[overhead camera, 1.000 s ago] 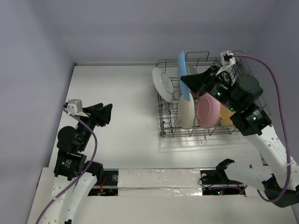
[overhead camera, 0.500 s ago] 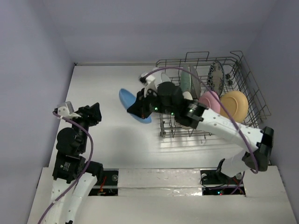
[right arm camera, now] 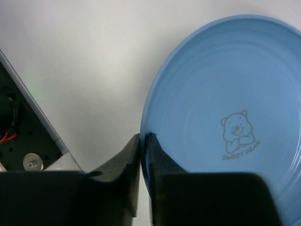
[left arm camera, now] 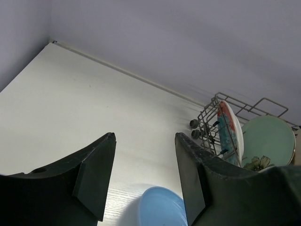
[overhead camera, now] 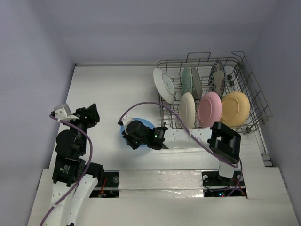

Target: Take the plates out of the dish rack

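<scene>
My right gripper (overhead camera: 134,136) is shut on the rim of a blue plate (overhead camera: 141,124), low over the white table just left of the dish rack (overhead camera: 256,101). In the right wrist view both fingers pinch the left rim of the blue plate (right arm camera: 225,117), which shows a bear print. The rack holds a floral plate (overhead camera: 163,84), a mint green plate (overhead camera: 187,79), a patterned plate (overhead camera: 217,76), and cream (overhead camera: 187,109), pink (overhead camera: 209,109) and yellow-orange (overhead camera: 235,108) plates. My left gripper (overhead camera: 92,114) stands open and empty to the left, with the blue plate (left arm camera: 162,207) showing beyond it.
The right arm's forearm (overhead camera: 188,136) stretches along the rack's front edge. A purple cable (overhead camera: 155,106) loops over the table beside the rack's left corner. Purple walls enclose the table at the back and on both sides. The floral plate (left arm camera: 228,132) leans out over the rack's left end.
The right arm has carried the blue plate from the rack leftward and down to just over the table. The left gripper has shifted slightly and opened a little.
</scene>
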`<move>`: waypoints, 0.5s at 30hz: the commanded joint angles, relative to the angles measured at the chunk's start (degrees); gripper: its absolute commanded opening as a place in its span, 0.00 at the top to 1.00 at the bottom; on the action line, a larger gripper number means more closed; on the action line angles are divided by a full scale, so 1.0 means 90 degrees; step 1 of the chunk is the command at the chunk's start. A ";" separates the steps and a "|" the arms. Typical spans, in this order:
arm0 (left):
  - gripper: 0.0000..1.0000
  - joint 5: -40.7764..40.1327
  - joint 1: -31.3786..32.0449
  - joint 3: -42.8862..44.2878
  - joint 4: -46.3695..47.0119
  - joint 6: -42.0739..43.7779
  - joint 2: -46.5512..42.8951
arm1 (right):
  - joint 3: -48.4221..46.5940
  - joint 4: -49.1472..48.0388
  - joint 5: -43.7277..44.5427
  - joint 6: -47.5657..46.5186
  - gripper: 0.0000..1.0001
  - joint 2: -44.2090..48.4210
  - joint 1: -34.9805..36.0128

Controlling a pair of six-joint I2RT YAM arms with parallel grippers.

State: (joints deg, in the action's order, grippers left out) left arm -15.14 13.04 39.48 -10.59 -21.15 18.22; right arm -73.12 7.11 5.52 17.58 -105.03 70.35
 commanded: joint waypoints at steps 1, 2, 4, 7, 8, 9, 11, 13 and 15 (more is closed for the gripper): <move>0.50 0.0119 -0.0023 0.0193 0.0190 -0.0024 0.0085 | -0.0069 -0.0351 0.0353 0.0146 0.75 0.0040 0.0123; 0.50 0.0139 -0.0023 0.0193 0.0200 -0.0033 0.0095 | -0.0040 -0.0303 0.0392 0.0223 0.69 0.0078 0.0191; 0.50 0.0217 -0.0023 0.0193 0.0220 -0.0043 0.0105 | 0.0019 -0.0254 0.0393 0.0282 0.55 0.0156 0.0192; 0.50 0.0314 -0.0023 0.0183 0.0239 -0.0004 0.0105 | 0.0048 -0.0029 0.0480 0.0322 0.46 0.0390 0.0192; 0.50 0.0324 -0.0023 0.0183 0.0229 -0.0004 0.0105 | 0.0049 0.0029 0.0568 0.0351 0.42 0.0497 0.0192; 0.50 0.0334 -0.0023 0.0183 0.0239 -0.0004 0.0105 | 0.0049 0.0175 0.0636 0.0361 0.41 0.0605 0.0192; 0.50 0.0344 -0.0023 0.0183 0.0249 -0.0014 0.0134 | 0.0078 0.0322 0.1102 0.0390 0.42 0.1170 0.0192; 0.50 0.0412 -0.0023 0.0173 0.0259 -0.0014 0.0144 | 0.0205 0.0420 0.1620 0.0380 0.59 0.1997 0.0095; 0.50 0.0519 -0.0023 0.0154 0.0288 -0.0014 0.0153 | 0.0312 0.0528 0.2071 0.0409 0.88 0.2634 -0.0149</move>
State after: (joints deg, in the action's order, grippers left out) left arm -12.25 13.04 39.48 -10.55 -21.19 18.70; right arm -70.26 12.25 14.98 20.53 -92.73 71.40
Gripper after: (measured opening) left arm 0.502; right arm 0.209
